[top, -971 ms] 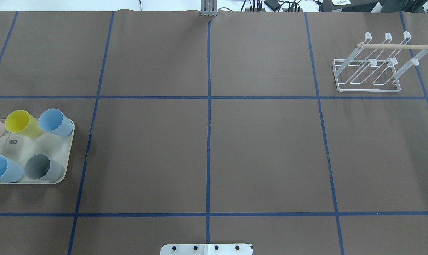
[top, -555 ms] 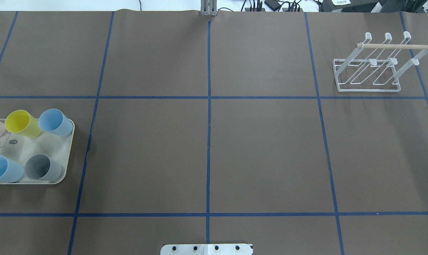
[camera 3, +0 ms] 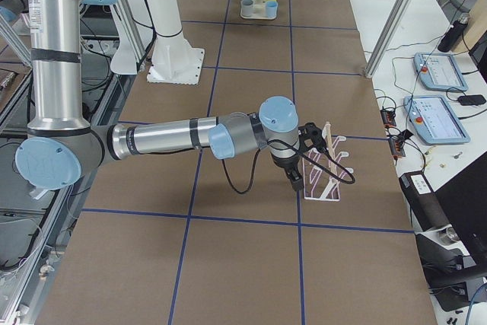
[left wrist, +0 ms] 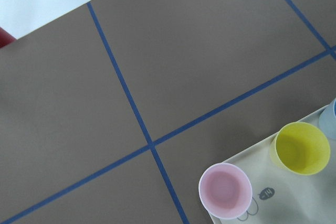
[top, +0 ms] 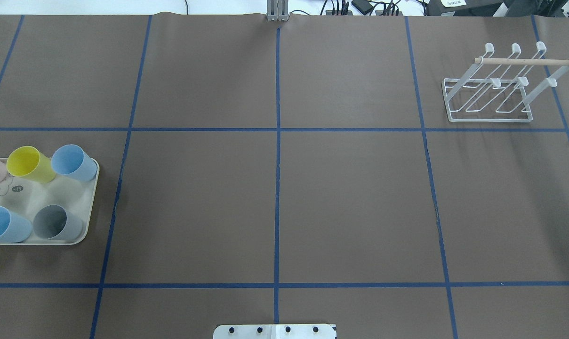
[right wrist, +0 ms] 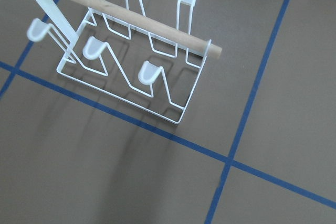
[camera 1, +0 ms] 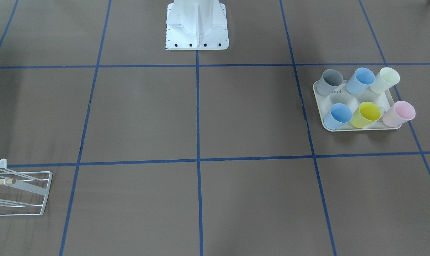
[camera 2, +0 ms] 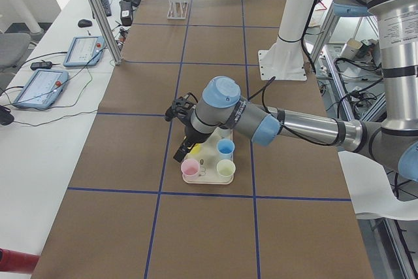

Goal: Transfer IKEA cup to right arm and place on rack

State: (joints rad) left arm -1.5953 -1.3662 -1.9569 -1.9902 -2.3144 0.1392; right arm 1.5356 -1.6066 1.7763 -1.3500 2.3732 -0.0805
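Several IKEA cups stand on a cream tray [top: 53, 190]: yellow [top: 28, 163], two blue [top: 72, 162], grey [top: 56, 222] and pink [camera 1: 399, 113]. My left gripper [camera 2: 179, 153] hangs over the tray's edge by the pink cup [camera 2: 190, 168]; I cannot tell whether it is open or shut. The left wrist view looks down on the pink cup [left wrist: 224, 190] and the yellow cup [left wrist: 302, 148], with no fingers in it. The white wire rack [top: 524, 61] stands bare at the far right. The right arm's gripper [camera 3: 295, 180] hovers beside the rack [camera 3: 323, 169]; whether it is open or shut is unclear.
Brown paper with blue tape lines covers the table [top: 275, 188]. The robot's white base [camera 1: 197, 28] stands at the near middle edge. Tablets and cables [camera 2: 59, 70] lie on a side bench, and aluminium posts [camera 2: 98, 11] rise beside the table.
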